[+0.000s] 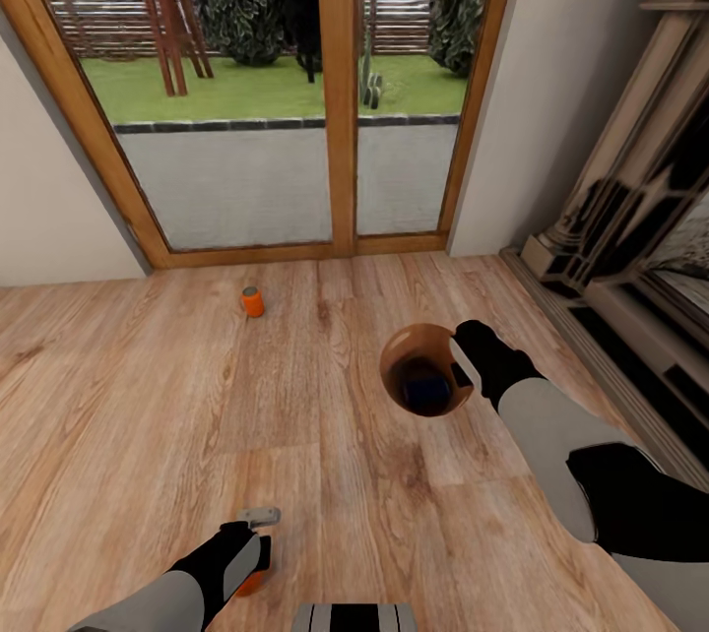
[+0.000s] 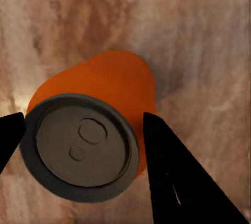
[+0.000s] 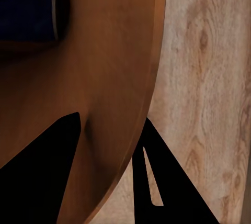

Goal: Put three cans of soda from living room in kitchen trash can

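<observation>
One orange soda can (image 1: 253,301) stands on the wood floor near the glass doors. The trash can (image 1: 398,348) sits to its right, mouth toward me, with the blue soda can (image 1: 425,394) inside; in the right wrist view the blue can (image 3: 29,9) lies deep in the orange-brown interior. My right gripper (image 1: 463,363) is shut on the trash can's rim (image 3: 112,116), one finger inside, one outside. Low at the front, my left gripper (image 1: 252,561) reaches down over a second orange can (image 1: 250,583). Its fingers (image 2: 172,171) press both sides of that can's grey top (image 2: 83,145).
Wood-framed glass doors (image 1: 340,91) fill the wall ahead, with a garden beyond. A pale stone fireplace surround (image 1: 630,219) runs along the right side. Pale walls close in at the left and beside the doors. Plank floor (image 1: 128,415) stretches across the left half.
</observation>
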Motion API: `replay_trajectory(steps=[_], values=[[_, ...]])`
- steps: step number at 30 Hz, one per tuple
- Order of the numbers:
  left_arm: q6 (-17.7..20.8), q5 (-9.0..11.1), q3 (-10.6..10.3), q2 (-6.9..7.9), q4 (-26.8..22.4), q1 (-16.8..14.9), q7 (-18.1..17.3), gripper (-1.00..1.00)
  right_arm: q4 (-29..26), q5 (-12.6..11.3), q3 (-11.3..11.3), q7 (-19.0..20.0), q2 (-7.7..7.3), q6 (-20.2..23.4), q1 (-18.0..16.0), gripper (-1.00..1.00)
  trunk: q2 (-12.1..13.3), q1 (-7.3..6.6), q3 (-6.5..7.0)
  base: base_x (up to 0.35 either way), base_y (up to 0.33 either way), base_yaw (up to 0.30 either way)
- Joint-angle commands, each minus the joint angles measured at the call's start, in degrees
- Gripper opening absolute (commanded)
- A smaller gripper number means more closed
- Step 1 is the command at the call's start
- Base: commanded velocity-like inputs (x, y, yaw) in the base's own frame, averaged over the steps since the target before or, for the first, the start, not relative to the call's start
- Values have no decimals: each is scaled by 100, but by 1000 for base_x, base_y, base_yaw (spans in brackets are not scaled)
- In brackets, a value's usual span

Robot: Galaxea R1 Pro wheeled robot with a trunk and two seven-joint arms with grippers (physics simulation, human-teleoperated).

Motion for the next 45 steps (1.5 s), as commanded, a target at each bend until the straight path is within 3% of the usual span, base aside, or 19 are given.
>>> replay_trajectory(steps=[1,40,45], values=[[10,-56,-15,5,11,4,-2,-100,-4,12,0,-2,13,-2,-3,-100,0,1,0,0,0,0],[10,-56,-15,5,-8,4,-1,-100,-4,12,-10,-2,36,-2,-2,-100,0,1,0,0,0,0],[16,-56,-15,5,3,4,-1,-100,-4,12,-10,-2,36,-2,-2,-100,7,-12,111,0,0,0]])
